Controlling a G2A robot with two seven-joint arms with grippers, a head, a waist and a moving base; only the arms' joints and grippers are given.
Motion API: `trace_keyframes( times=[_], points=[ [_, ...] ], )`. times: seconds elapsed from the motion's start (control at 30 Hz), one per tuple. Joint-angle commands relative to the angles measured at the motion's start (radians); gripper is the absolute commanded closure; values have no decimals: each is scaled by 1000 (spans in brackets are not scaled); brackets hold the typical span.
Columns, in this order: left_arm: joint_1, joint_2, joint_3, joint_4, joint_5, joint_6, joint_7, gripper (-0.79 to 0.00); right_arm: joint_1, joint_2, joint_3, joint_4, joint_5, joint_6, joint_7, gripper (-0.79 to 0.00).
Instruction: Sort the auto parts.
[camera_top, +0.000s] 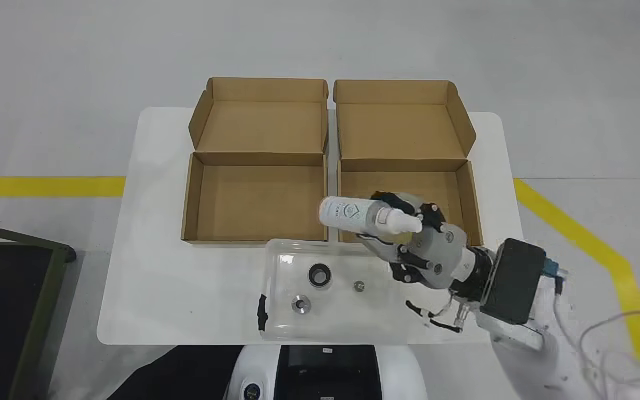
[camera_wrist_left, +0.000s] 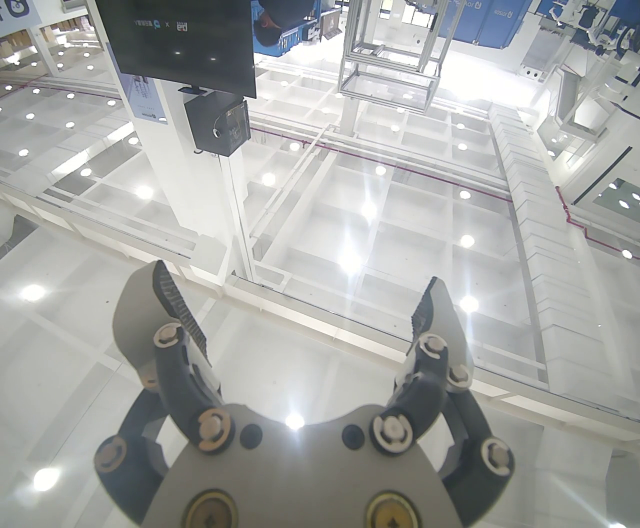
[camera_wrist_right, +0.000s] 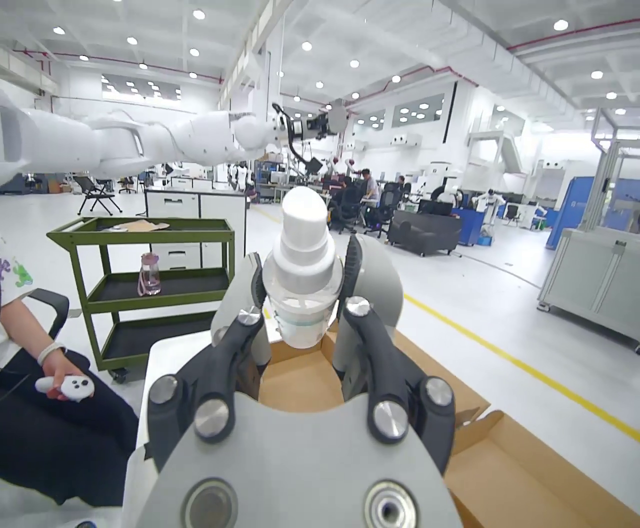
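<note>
Barely started, I'd say. The right tool (camera_wrist_right: 304, 287) is clamped on a bottle (camera_top: 360, 212), held sideways above the right box (camera_top: 445, 195), its base over the gap to the left box (camera_top: 255, 205). Both boxes look empty. Three small parts (camera_top: 320, 272) sit in the tray (camera_top: 275, 250) on the worktop (camera_top: 150, 260). The left tool (camera_wrist_left: 300, 320) gapes wide, holding nothing.

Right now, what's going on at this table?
The right pincer is shut on a white spray bottle, holding it roughly on its side above the near left corner of the right cardboard box. The left cardboard box sits beside it. Three small parts lie in the clear tray nearer the robot. The left pincer is open, holding nothing, aimed at the ceiling.
</note>
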Motion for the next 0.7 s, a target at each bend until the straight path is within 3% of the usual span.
trace_keyframes(
  times=[0.0, 0.67],
  points=[
    [0, 0, 0, 0, 0, 0, 0, -785, 16, -2, -3, -12, 9, 5, -13, 0],
    [0, 0, 0, 0, 0, 0, 0, -785, 96, -24, -34, -37, 39, 56, -130, 0]
  ],
)
